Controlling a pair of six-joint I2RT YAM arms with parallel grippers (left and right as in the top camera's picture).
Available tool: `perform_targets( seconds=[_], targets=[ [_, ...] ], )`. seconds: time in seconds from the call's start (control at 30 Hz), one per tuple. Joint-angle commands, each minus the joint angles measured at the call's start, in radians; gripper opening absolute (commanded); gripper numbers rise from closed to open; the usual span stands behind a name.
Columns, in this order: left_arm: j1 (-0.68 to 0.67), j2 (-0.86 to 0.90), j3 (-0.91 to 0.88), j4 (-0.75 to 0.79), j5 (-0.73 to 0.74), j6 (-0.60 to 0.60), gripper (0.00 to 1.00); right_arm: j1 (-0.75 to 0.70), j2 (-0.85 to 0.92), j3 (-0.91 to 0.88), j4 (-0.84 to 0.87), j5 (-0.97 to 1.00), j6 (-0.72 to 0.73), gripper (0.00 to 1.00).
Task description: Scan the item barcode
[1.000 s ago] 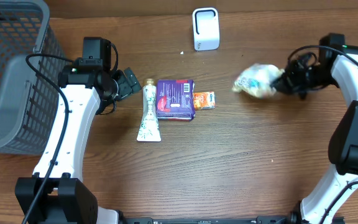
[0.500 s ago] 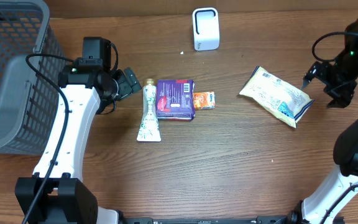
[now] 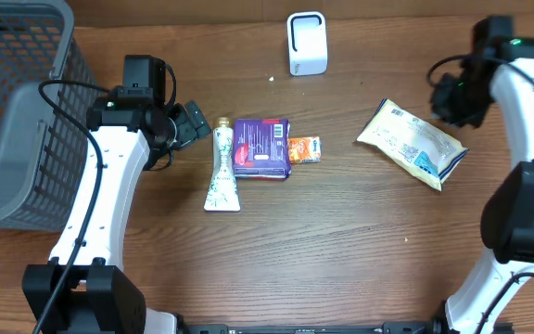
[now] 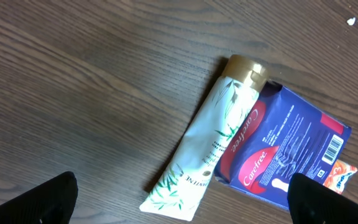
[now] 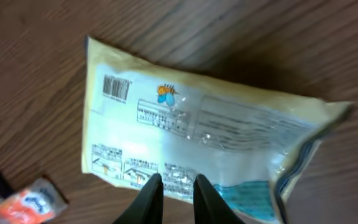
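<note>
Dark wood-grain worktop, overhead view:
- Grey mesh basket [image 3: 17,102], far-left edge.
- Small white upright scanner [image 3: 306,43], top centre.
- Cream-yellow printed snack pouch [image 3: 411,144], lying flat at right, well apart from the scanner. Its long axis runs diagonally from upper left to lower right. The barcode corner is the upper-left end, which points toward the scanner side.
- Centre group, side by side and touching: white tube with gold cap [image 3: 222,167], purple flat packet [image 3: 261,147], small orange sachet [image 3: 304,148].
- Left end effector [image 3: 188,123], just left of the tube's cap.
- Right end effector [image 3: 452,100], near the pouch's upper edge, apart from it.

Left wrist view:
- Tube lies diagonally, cap to the upper right, against the purple packet.
- Both dark fingertips [image 4: 42,202] sit at the lower corners, spread wide, gripping nothing.

Right wrist view:
- Pouch fills the frame, printed back facing up, long axis left to right.
- Black barcode [image 5: 117,88], upper-left corner of the pouch.
- Two fingers [image 5: 149,198] stand close together with a narrow gap, empty, above the pouch's lower edge.
- Orange sachet, lower-left corner.
</note>
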Motion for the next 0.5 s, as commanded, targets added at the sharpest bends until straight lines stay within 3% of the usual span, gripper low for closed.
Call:
perform_targets(
  seconds=[0.0, 0.2, 0.47],
  targets=[
    [0.004, 0.005, 0.018, 0.000, 0.008, 0.021, 1.00, 0.013, -0.023, -0.125, 0.077, 0.042, 0.071, 0.18],
    [0.003, 0.005, 0.018, -0.002, 0.008, 0.021, 1.00, 0.009, -0.023, -0.292, 0.201, 0.065, 0.088, 0.19],
    [0.003, 0.005, 0.018, -0.003, 0.008, 0.021, 1.00, 0.051, -0.023, -0.347, 0.186, 0.053, 0.082, 0.22]
  ],
)
